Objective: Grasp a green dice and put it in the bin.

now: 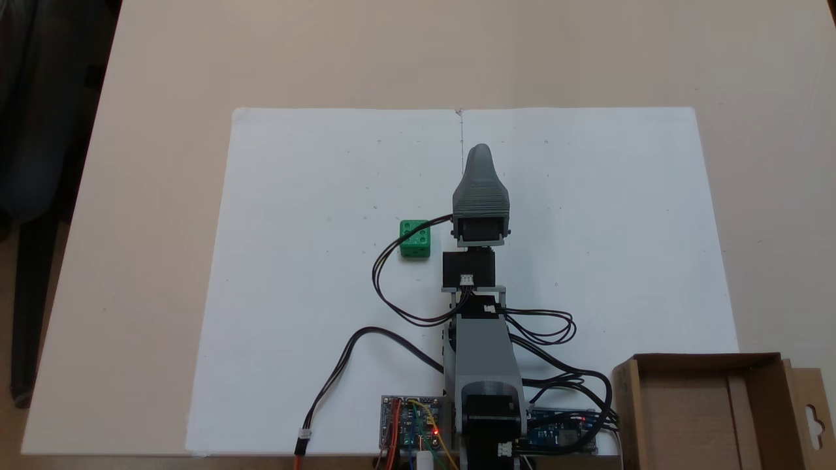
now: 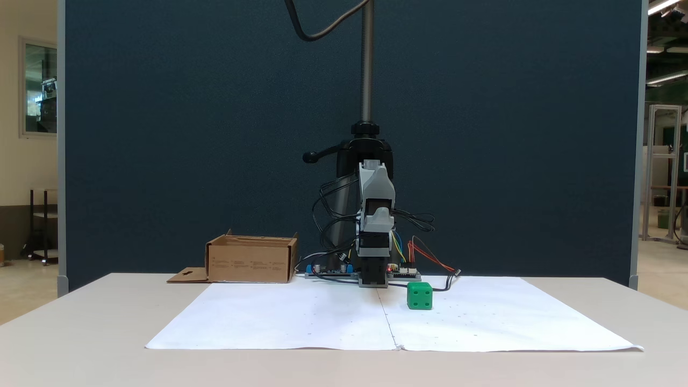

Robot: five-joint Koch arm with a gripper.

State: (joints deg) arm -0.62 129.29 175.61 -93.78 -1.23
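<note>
- In a fixed view looking down, we see the arm [image 1: 482,339] folded over its base at the near edge of the table [image 1: 163,78], reaching up the picture along the seam between two white paper sheets [image 1: 313,196].
- The gripper [image 1: 481,156] points up the picture; its grey shell tapers to a single rounded tip. The jaws lie one behind the other for this camera, so we cannot tell whether it is open or closed.
- In a fixed view from the front, the gripper [image 2: 374,282] tilts upward with its tip well above the paper. Again only one block shows, so the jaw state stays unknown.
- The dice [image 1: 415,238] sits on the paper, left of the arm's wrist in the top-down picture, close to it but apart. A black cable loops just beside it.
- From the front the dice [image 2: 419,295] is right of the gripper, flat on the sheet, a four-pip face toward the camera.
- Nothing is held between the jaws as far as we can see.
- The bin [image 1: 705,411] stands at the lower right corner from above, open side up, off the paper's edge, well apart from the dice. Its flap with the hang-hole [image 1: 813,418] sticks out to the right.
- From the front the bin [image 2: 251,260] is left of the arm, flap flat on the table.
- Circuit boards [image 1: 411,424] with coloured wires flank the base.
</note>
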